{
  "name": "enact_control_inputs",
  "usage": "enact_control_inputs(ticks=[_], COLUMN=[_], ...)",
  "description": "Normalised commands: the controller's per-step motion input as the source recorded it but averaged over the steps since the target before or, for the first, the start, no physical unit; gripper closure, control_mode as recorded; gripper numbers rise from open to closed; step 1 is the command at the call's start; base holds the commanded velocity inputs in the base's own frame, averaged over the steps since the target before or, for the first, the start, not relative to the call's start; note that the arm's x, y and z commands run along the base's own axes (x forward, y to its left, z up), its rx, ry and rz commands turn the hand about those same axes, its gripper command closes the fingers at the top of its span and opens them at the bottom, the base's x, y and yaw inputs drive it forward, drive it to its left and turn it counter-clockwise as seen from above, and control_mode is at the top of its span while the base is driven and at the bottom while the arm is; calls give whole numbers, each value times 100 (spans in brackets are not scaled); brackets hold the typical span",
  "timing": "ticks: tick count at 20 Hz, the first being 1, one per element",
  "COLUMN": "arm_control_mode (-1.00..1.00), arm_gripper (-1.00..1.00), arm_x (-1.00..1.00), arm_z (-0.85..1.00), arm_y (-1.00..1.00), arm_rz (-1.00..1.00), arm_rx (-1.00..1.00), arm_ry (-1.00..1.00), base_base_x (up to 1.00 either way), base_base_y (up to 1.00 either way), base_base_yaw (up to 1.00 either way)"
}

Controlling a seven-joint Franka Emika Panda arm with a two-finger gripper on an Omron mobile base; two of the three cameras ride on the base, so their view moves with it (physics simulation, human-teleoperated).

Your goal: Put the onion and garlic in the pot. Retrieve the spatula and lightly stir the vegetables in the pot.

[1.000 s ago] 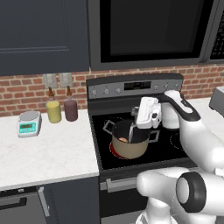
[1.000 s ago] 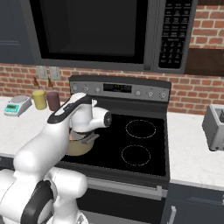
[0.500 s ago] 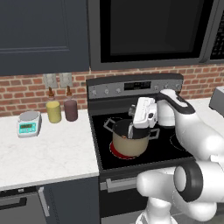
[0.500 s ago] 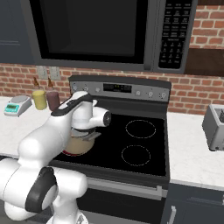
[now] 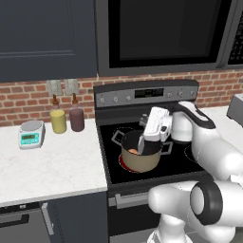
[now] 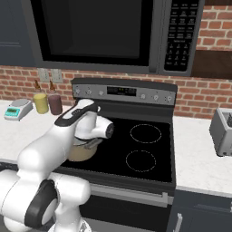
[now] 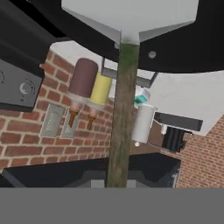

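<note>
The beige pot (image 5: 142,163) stands on the stove's front left burner, and the arm partly covers the pot (image 6: 80,154) in the right base view. Inside it the orange-brown onion (image 5: 133,151) shows near the left wall. The garlic is hidden. My gripper (image 5: 141,143) points down into the pot and is shut on the spatula (image 7: 124,109). In the hand view its thin handle runs up to the flat grey blade (image 7: 129,17). The blade end is down in the pot beside the onion.
On the counter to the left stand a yellow jar (image 5: 58,121), a maroon jar (image 5: 76,118) and a kitchen scale (image 5: 31,134). A toaster (image 6: 223,131) sits on the right counter. The microwave (image 6: 104,34) hangs low over the black stove top (image 6: 145,149).
The hand has shifted slightly to the left over the pot, with the spatula still in its grip. The pot has stayed in place.
</note>
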Motion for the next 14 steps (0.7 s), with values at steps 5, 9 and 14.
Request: enact_control_inputs(ticks=[5,9,14], arm_control_mode=[-100,-100,-100], arm_gripper=[100,100,100], arm_x=[0,0,0], arm_z=[3,24,18], arm_y=[9,0,0], arm_rz=[-14,-16,-17], arm_rx=[13,19,22], arm_ry=[0,0,0], base_base_x=[0,0,0], base_base_y=[0,0,0], base_base_yaw=[0,0,0])
